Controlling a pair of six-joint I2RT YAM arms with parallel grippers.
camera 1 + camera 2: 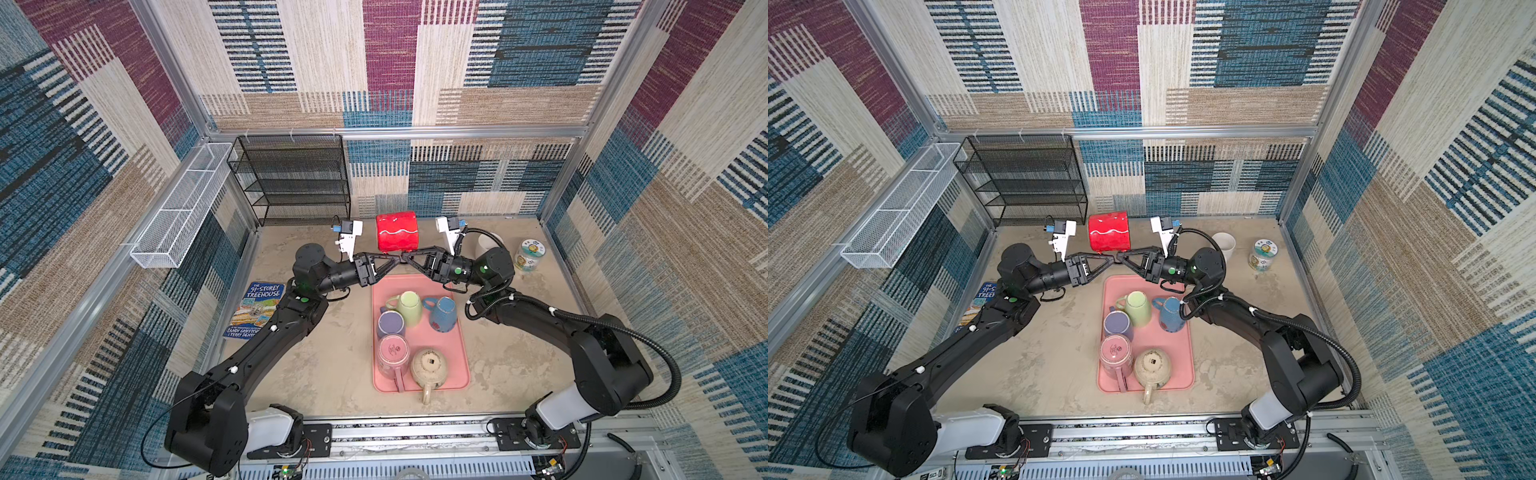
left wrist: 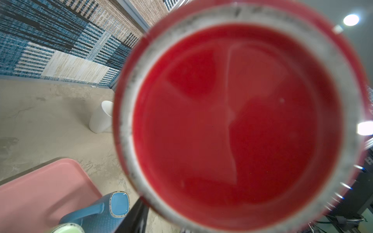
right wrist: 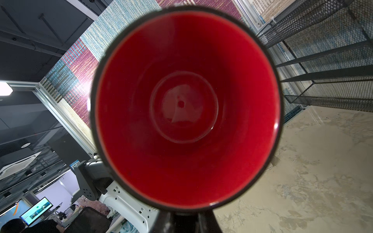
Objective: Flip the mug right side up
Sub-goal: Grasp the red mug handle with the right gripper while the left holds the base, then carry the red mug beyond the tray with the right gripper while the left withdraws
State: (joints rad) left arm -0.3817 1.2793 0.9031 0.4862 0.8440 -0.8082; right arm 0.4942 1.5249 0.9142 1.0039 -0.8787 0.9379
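Note:
The red mug (image 1: 397,232) (image 1: 1108,230) hangs on its side in the air beyond the pink tray's far edge. Its mouth faces right and its base left. The left wrist view is filled by the mug's base (image 2: 232,121), and the right wrist view looks into its mouth (image 3: 185,109). My right gripper (image 1: 408,258) (image 3: 186,219) is shut under the rim on a part of the mug that is hidden. My left gripper (image 1: 397,259) meets it tip to tip below the mug. One left finger (image 2: 137,215) stands out to the side, jaws parted.
The pink tray (image 1: 461,357) below holds several mugs, green (image 1: 409,307), blue (image 1: 442,313) and others. A white cup (image 1: 484,245) and a jar (image 1: 528,253) stand at the back right. A book (image 1: 255,309), a black mesh shelf (image 1: 291,178) and a white wire basket (image 1: 183,208) are on the left.

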